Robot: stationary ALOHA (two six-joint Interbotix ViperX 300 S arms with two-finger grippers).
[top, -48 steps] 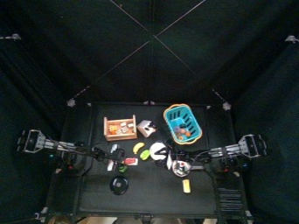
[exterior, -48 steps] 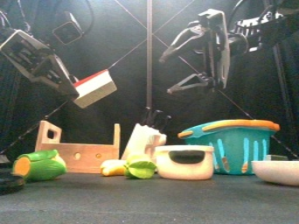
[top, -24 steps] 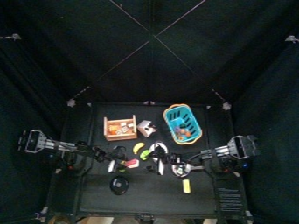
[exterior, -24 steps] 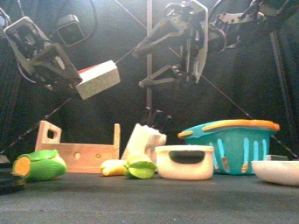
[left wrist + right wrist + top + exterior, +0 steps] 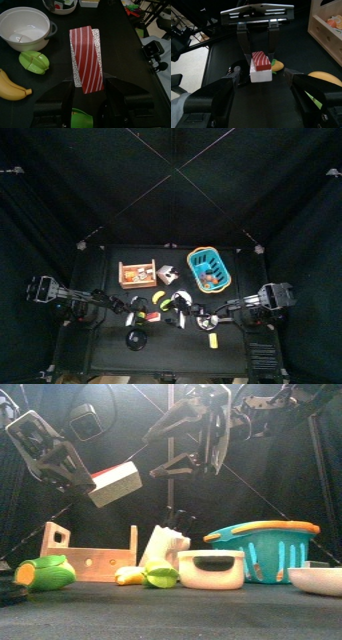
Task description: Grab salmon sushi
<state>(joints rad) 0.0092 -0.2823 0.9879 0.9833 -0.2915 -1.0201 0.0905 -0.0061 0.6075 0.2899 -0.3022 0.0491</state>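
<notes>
Looked down on a black table (image 5: 110, 256) with a teal basket (image 5: 207, 268) toward 1 o'clock of its middle and a wooden crate (image 5: 136, 275) toward 11 o'clock, both probably parked at the back to leave the front free for the arms. Found, from table height, a white pot (image 5: 211, 570) just in front of the basket. Saw the salmon sushi (image 5: 115, 482) up in the air at 10 o'clock of that pot, well clear of the table. Gripped it by its long sides in the left gripper (image 5: 87, 85), jaws clenched on it, likely so the striped top stayed free. Kept the right gripper (image 5: 261, 82) spread wide and grasping nothing, facing the sushi end-on, perhaps ready for a handover. Could make out the sushi from high above, between the grippers. Caught the red and white stripes and the rice block under them from both wrists.
</notes>
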